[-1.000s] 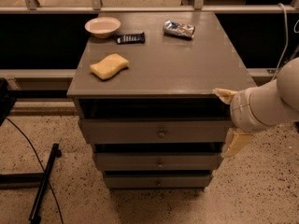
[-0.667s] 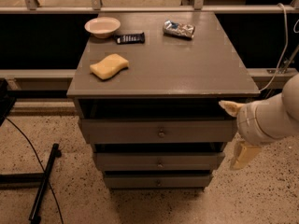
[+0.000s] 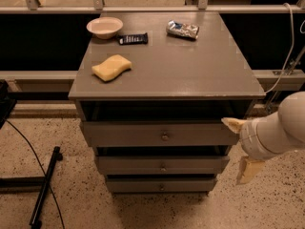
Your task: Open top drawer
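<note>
Top drawer (image 3: 143, 134): grey front directly beneath the tabletop (image 3: 167, 75), knob (image 3: 165, 137) at centre, barely out if at all. Gripper (image 3: 240, 147): at the front's right end, fingers (image 3: 232, 124) spread, holding nothing. It is best hooked on that edge and drawn straight outward.

Gripper (image 3: 236, 149): at 4 o'clock, fingers spread apart. We cannot tell whether the upper finger (image 3: 232, 124) touches the top drawer (image 3: 143, 133).
Arm (image 3: 281, 128): cut off by the right edge at 3 o'clock.
Top drawer inside: we see only shadow under the tabletop (image 3: 181, 75).
Black bar (image 3: 133, 38): at 11 o'clock, its lettering too small for us to read.
Foil packet (image 3: 183, 29): at 12 o'clock, print blurred.
Black stand (image 3: 43, 192): at 8 o'clock, cut by the left edge.
</note>
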You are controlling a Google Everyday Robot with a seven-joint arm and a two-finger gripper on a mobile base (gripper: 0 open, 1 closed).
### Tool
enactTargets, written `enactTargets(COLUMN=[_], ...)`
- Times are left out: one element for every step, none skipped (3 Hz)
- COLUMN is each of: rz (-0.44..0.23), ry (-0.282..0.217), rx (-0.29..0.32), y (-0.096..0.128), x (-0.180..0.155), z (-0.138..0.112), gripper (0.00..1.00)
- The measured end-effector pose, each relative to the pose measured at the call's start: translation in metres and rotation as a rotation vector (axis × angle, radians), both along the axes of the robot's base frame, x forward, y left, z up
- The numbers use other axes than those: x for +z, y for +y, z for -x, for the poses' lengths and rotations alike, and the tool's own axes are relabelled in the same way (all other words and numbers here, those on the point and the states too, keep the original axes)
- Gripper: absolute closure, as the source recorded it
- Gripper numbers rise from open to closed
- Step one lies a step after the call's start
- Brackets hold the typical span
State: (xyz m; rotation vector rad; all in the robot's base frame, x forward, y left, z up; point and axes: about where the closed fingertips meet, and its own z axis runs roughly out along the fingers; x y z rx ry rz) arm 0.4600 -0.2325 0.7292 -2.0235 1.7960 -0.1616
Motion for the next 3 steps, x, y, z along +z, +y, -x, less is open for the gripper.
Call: enactTargets(rz=[0.023,0.032,0.023], ry=[0.005,-0.005,-0.051], rx=[0.028,0.032,0.043], y=[0.005,0.006,0.015], x=[-0.037,-0.055,-0.050], z=[-0.023,-0.040,-0.065], gripper=[0.00,0.00,0.00])
